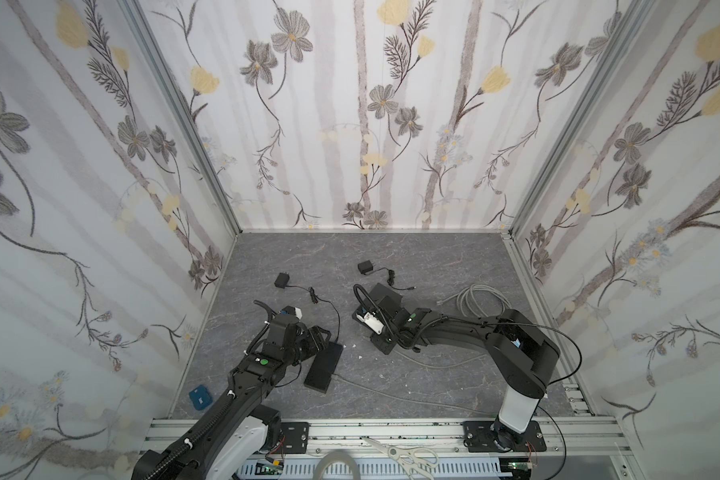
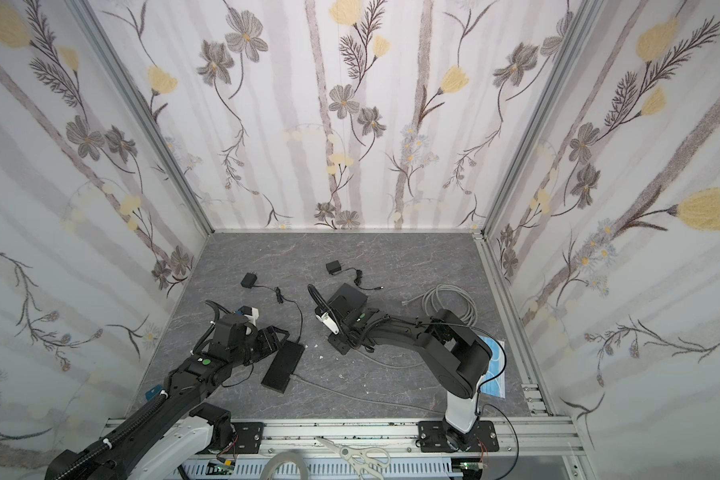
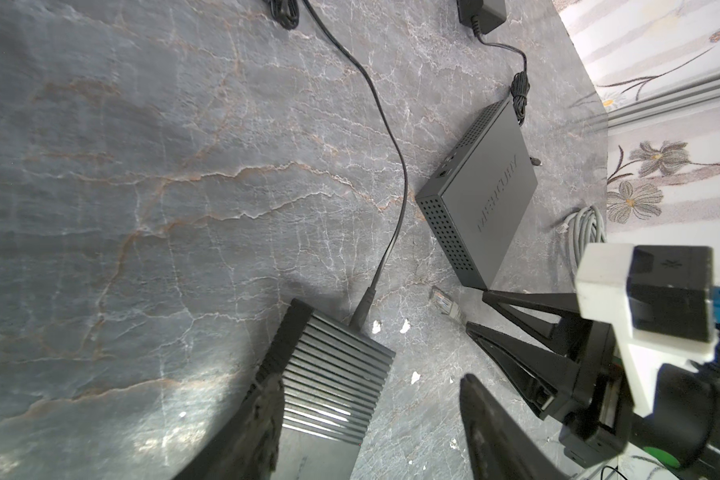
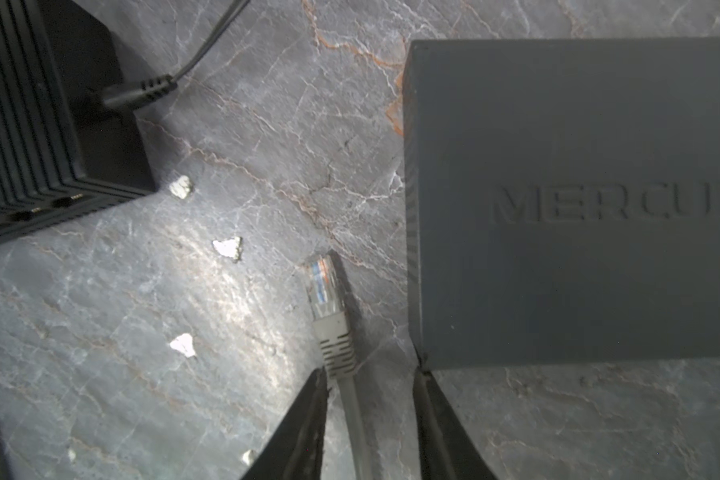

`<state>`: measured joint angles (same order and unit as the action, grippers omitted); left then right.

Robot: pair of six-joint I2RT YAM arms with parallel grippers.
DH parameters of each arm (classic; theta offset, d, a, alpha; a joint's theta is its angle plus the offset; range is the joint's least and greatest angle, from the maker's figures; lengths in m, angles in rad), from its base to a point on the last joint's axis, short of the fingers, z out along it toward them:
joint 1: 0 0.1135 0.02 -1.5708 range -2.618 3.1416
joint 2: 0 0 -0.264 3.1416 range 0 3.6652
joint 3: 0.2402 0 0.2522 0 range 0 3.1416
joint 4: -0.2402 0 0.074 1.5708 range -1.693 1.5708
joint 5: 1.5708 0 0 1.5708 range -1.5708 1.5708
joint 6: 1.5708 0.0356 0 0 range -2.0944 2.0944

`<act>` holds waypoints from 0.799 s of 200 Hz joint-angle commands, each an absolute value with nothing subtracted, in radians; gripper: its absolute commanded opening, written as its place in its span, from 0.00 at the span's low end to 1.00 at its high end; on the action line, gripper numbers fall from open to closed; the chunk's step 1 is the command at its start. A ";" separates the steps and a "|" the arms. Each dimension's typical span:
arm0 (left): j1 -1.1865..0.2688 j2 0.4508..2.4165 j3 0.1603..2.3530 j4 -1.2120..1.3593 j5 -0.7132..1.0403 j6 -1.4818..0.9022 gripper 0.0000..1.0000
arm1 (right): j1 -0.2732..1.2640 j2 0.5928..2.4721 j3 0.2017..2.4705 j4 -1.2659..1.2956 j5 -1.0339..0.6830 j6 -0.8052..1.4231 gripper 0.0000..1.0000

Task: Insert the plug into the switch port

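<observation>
Looking left to right: the left tool [image 3: 368, 380] sits over one end of the ribbed black box [image 1: 324, 369]. Its fingers are apart, one close against the box's edge and the other with bare table [image 4: 267, 124] showing between it and the box. So it's straddling, not squeezing. That box already has a black power lead [image 3: 405, 183] plugged in.

Moving over, here's the bit that matters. The plug [image 4: 323, 286], a clear network connector with a grey boot, lies flat on the table in the gap between the two boxes. The right tool [image 4: 371, 372] is right behind it, fingers apart, with the grey cable [image 4: 352, 411] running between them. One finger touches the boot and the other tip sits at the corner of the Mercury switch [image 4: 578, 199]. There's a gap beside the cable, so nothing is clamped yet. The plug's long axis runs pretty much in line with the fingers, nose pointing away from the wrist. My guess is a straight pinch on the boot or cable comes next.

The right arm is clearly the nearer one. The switch lies just beside the plug, its long side roughly crosswise to it, and its port face doesn't show in the right wrist view. I reckon the plug needs lifting and turning before it lines up with any port.
</observation>
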<state>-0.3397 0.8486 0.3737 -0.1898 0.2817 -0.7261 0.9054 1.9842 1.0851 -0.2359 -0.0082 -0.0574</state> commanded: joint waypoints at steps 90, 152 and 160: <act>-0.338 0.841 0.372 -0.196 0.277 -0.720 0.69 | 0.903 2.082 1.158 -0.300 -0.077 -0.091 0.21; -0.338 0.855 0.367 -0.184 0.276 -0.723 0.69 | 0.908 2.035 1.106 -0.266 -0.080 -0.096 0.09; -0.339 0.857 0.365 -0.182 0.276 -0.723 0.69 | 0.914 2.024 1.097 -0.256 -0.087 -0.098 0.08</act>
<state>-0.3389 0.8509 0.3733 -0.1974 0.2813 -0.7288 0.9051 2.0430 1.1164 -0.2348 -0.0723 -0.0841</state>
